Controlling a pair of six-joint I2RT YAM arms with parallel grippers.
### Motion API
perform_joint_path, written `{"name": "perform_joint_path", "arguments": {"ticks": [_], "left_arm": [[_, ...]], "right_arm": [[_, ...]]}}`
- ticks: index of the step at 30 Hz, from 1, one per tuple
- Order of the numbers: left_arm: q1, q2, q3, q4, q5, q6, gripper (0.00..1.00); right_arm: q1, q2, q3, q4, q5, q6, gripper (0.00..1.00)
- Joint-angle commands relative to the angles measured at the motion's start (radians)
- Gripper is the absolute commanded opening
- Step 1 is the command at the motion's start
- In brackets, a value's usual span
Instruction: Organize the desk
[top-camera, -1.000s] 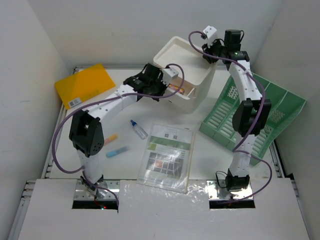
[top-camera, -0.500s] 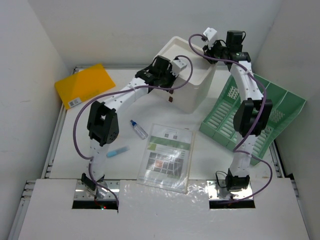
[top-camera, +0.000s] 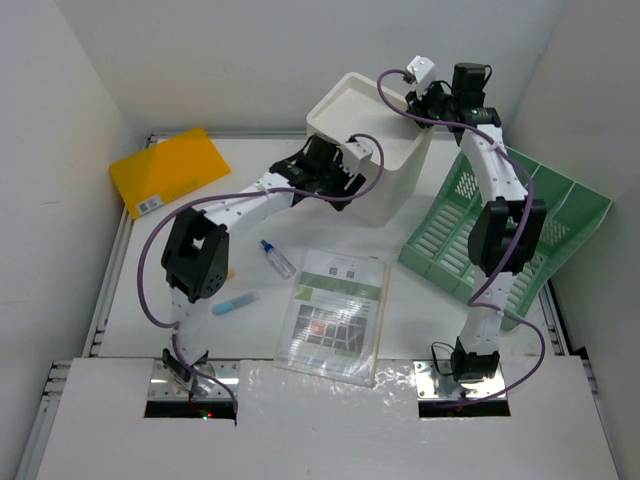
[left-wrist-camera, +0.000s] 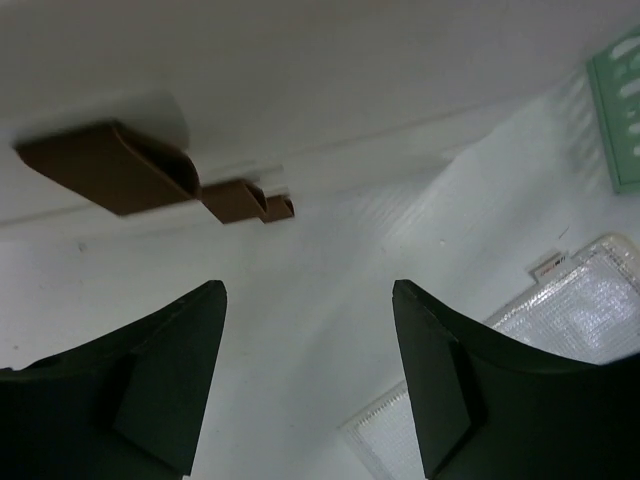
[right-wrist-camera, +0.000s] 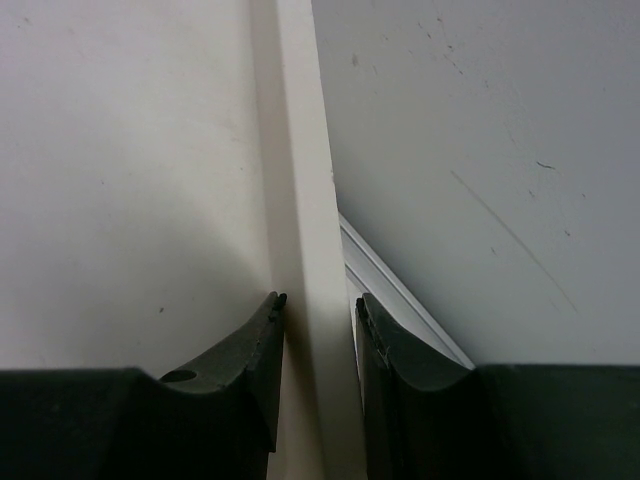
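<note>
The white desk (top-camera: 420, 330) carries a white drawer box (top-camera: 385, 195) at the back centre, standing tilted. My right gripper (top-camera: 425, 100) is shut on the box's upper right rim; in the right wrist view the cream wall (right-wrist-camera: 310, 300) sits pinched between the fingers (right-wrist-camera: 255, 360). My left gripper (top-camera: 340, 178) hangs open in front of the box's face with nothing between its fingers (left-wrist-camera: 175, 390). In the left wrist view the box's brown drawer handles (left-wrist-camera: 110, 165) show up left of my left gripper (left-wrist-camera: 308, 330).
A yellow folder (top-camera: 165, 170) lies at the back left and a green slotted tray (top-camera: 500, 235) at the right. In front of the box lie a small dropper bottle (top-camera: 278, 258), a blue marker (top-camera: 235, 302) and a laminated sheet (top-camera: 335, 315).
My left gripper has gone from shut to open at the box's front face, and its arm has swung right. The right gripper has kept its hold on the rim.
</note>
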Motion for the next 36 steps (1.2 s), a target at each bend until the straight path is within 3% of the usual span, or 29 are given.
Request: {"name": "perform_joint_path", "arguments": {"ticks": [1,10,13,19,28,30,33,36], "left_arm": [[-0.012,-0.082,-0.066,0.147,-0.023,0.009,0.65],[-0.012,0.064,0.098,0.138,-0.066,-0.001,0.63],[-0.012,0.107,0.138,0.126,-0.089,0.006,0.54],[-0.012,0.15,0.171,0.112,-0.112,0.01,0.47],[-0.009,0.158,0.117,0.159,-0.118,0.01,0.45],[-0.001,0.13,0.03,0.187,-0.092,0.007,0.49],[0.035,0.026,-0.122,0.357,0.031,-0.023,0.53],[0.048,0.003,-0.176,0.443,0.055,-0.056,0.56]], "right_arm": [[0.031,0.002,-0.041,-0.064,-0.05,0.049,0.0],[0.031,0.009,-0.05,-0.091,-0.082,0.006,0.0],[0.031,0.002,-0.067,-0.093,-0.085,-0.01,0.0],[0.031,-0.006,-0.073,-0.09,-0.099,-0.017,0.0],[0.031,-0.015,-0.091,-0.096,-0.102,-0.034,0.0],[0.031,-0.023,-0.097,-0.096,-0.102,-0.037,0.0],[0.031,-0.026,-0.11,-0.09,-0.104,-0.036,0.0],[0.03,-0.03,-0.117,-0.064,-0.105,-0.013,0.0]]}}
